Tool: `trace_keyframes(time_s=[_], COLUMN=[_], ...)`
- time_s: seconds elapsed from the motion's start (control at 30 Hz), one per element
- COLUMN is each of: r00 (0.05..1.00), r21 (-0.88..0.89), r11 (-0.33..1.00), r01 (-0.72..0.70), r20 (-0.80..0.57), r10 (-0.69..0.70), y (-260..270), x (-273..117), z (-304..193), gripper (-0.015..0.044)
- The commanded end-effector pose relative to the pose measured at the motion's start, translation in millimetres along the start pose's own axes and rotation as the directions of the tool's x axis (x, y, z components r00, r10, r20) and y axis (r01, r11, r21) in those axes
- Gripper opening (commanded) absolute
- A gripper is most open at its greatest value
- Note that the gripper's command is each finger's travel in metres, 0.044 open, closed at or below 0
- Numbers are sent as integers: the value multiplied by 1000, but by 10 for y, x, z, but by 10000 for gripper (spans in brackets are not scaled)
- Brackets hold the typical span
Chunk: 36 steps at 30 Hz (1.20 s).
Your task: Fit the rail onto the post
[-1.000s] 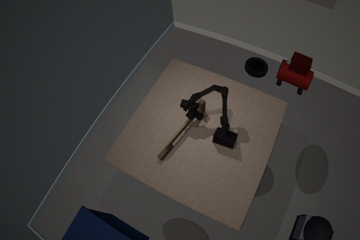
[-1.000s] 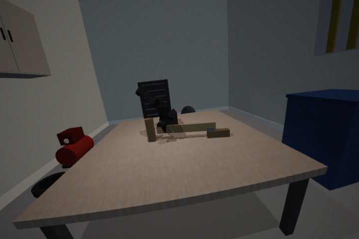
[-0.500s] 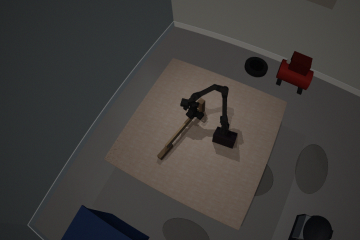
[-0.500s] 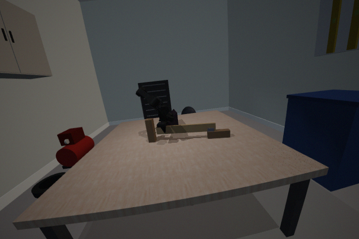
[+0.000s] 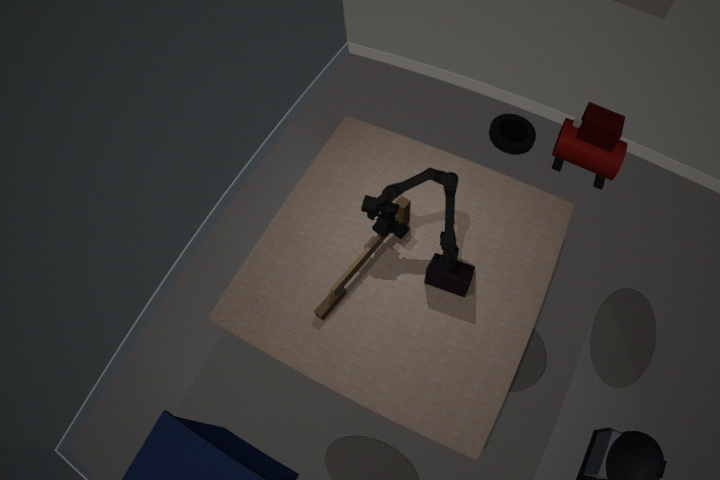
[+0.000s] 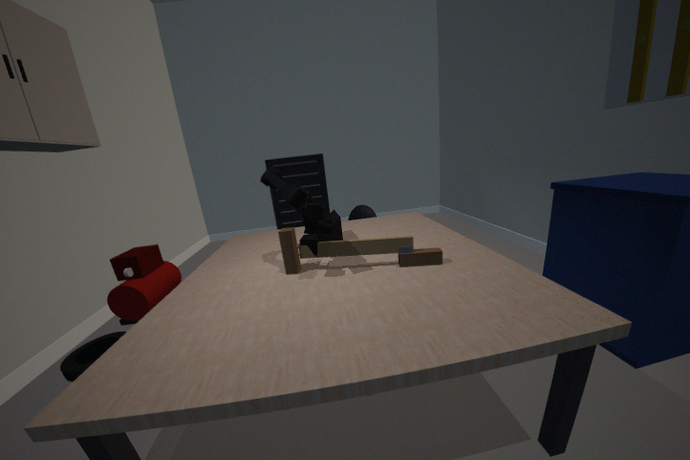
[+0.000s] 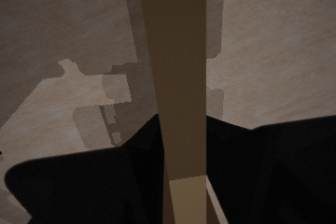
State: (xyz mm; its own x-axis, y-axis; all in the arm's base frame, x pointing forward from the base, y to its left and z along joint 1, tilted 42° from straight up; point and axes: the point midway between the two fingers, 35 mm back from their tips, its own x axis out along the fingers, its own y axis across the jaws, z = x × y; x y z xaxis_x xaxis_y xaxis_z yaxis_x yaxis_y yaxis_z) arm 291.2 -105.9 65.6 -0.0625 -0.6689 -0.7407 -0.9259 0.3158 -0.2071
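The wooden rail (image 5: 361, 263) (image 6: 364, 246) (image 7: 180, 70) is off the table along its length and looks close to level. Its far end is at the grey bracket (image 5: 339, 290) (image 6: 404, 249) on the low footboard block (image 5: 322, 312) (image 6: 422, 257); how it sits in there is too small to tell. My gripper (image 5: 391, 230) (image 6: 310, 248) (image 7: 173, 117) is shut on the rail near its near end. That end faces the upright post (image 5: 405, 209) (image 6: 288, 251), with a narrow gap showing in the exterior view. Pegs show faintly in the gap; how far they enter the holes is unclear.
The arm's base (image 5: 450, 276) stands on the table (image 5: 417, 367) (image 6: 356, 319) to one side of the rail. The arm reaches over beside the post. A red compressor (image 5: 587, 148) (image 6: 144, 289), a tyre (image 5: 511, 146) and a blue cabinet (image 5: 196, 452) (image 6: 617, 260) stand off the table.
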Motion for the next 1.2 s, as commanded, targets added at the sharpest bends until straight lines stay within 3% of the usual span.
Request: trace_keyframes(time_s=[0.0,1.17], r00=[1000,1000], r21=[-3,-3], r11=[1000,1000], r01=[4,4], r20=[0,0], r10=[-4,-4], y=[-2,-2], x=[-14,-10], z=[-27,-74], gripper=[0,0])
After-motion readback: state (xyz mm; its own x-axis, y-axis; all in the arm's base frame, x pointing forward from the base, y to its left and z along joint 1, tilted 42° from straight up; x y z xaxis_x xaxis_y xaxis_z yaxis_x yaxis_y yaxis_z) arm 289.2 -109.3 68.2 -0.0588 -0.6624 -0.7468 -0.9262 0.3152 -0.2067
